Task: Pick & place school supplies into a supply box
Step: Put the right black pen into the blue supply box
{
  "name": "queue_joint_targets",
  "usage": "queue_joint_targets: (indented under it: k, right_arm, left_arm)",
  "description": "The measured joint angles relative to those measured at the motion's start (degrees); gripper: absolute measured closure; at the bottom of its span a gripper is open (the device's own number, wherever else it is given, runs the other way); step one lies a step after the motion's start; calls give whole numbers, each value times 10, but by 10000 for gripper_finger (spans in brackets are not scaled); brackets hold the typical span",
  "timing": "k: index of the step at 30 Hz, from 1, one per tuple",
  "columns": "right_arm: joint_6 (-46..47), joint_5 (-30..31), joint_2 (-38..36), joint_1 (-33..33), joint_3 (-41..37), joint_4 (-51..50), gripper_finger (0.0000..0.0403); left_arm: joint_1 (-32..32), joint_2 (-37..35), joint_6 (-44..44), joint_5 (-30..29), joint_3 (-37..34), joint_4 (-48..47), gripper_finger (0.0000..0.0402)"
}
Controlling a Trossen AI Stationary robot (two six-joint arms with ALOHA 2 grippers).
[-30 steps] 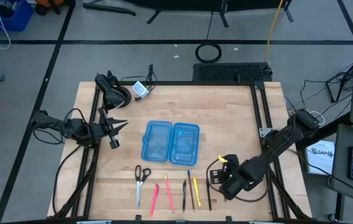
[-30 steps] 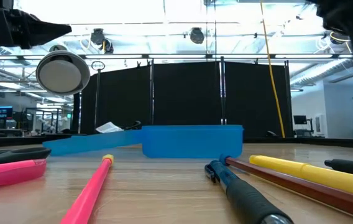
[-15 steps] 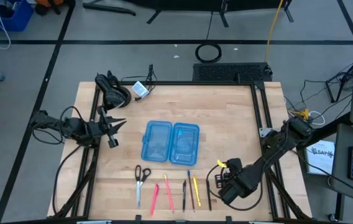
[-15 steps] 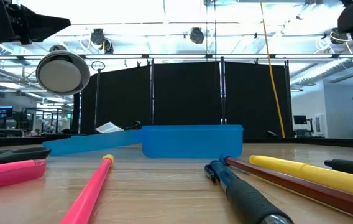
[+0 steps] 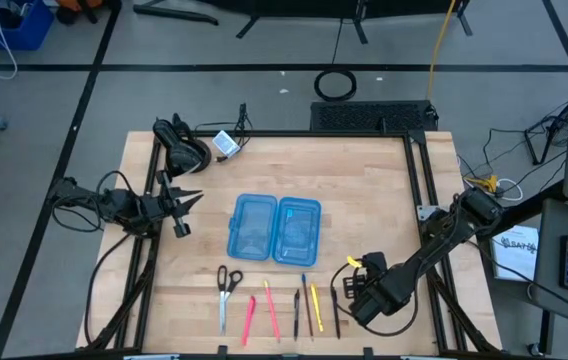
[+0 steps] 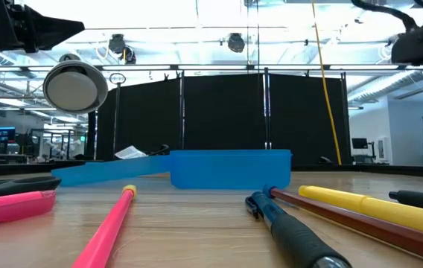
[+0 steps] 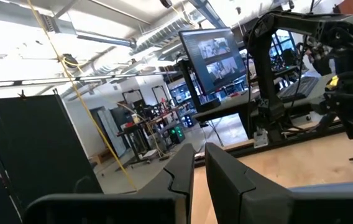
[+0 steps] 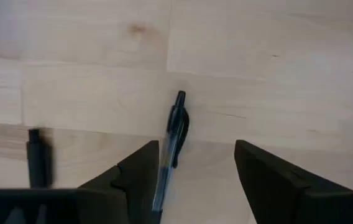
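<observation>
1 black pen (image 8: 171,147) under the part-open, empty right gripper (image 8: 195,180), hidden in the high view.

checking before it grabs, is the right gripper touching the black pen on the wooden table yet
Apart. The right wrist view shows the right gripper open, its fingers straddling the black pen, with bare wood visible between the pen and the right-hand finger.

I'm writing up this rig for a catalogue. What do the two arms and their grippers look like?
Both arms are dark, jointed and slim, with black cables trailing along them. The left gripper has two black, tapering wedge-shaped fingers. The right gripper has matching dark angular fingers, with a yellow piece and a small green light on its wrist.
</observation>
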Motion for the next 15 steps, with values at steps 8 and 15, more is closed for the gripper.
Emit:
queue_joint_targets:
  k: [8,15]
  right_arm:
    - [-2,1,-1,-7,-38,55,195]
    - [1,0,0,-12,-85,126,195]
  left_arm:
    - [0,0,-1,0,0,-1,355]
    - [0,0,-1,0,0,-1,355]
